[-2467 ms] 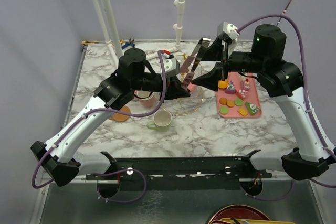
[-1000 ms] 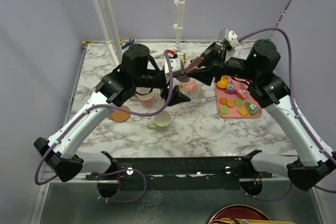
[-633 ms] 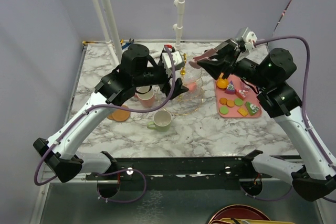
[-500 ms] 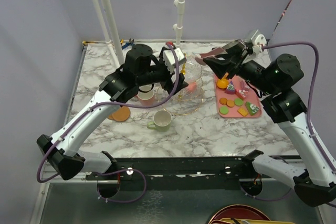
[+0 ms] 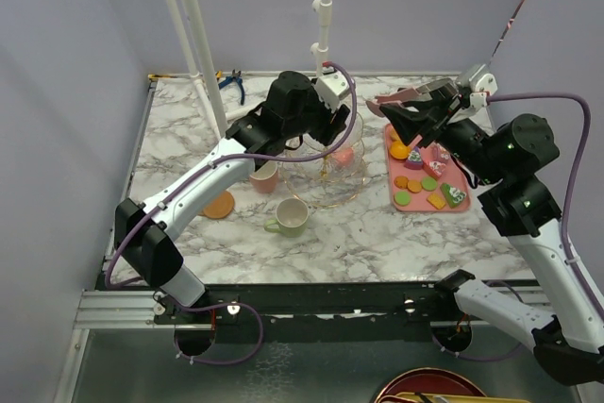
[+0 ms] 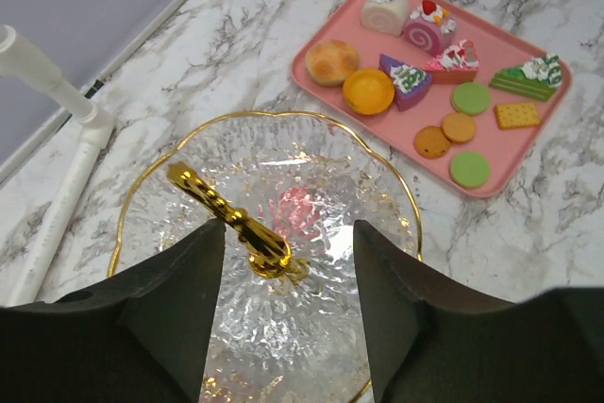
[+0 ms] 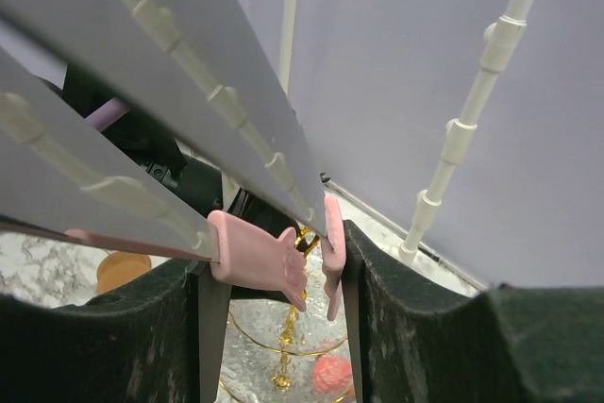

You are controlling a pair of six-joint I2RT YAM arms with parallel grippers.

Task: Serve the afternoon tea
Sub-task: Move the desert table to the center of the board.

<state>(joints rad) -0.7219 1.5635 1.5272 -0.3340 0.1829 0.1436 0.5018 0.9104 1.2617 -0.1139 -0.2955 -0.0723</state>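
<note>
Over the glass stand (image 6: 363, 191), left hand (image 6: 288, 243) apart around its stem (image 6: 231, 221), right hand (image 7: 278, 276) clamping pink tongs (image 7: 255, 260)

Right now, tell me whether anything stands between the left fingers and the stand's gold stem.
Nothing visible does. The gold stem rises in the open gap between the left fingers, above the glass top tier. The right fingers, holding pink tongs, are off to the right, clear of it.

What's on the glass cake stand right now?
The top plate of the glass stand shows only its gold stem. One pink sweet shows blurrily through the glass on a lower tier. The left fingers cover the plate's near part, so anything there is hidden.
</note>
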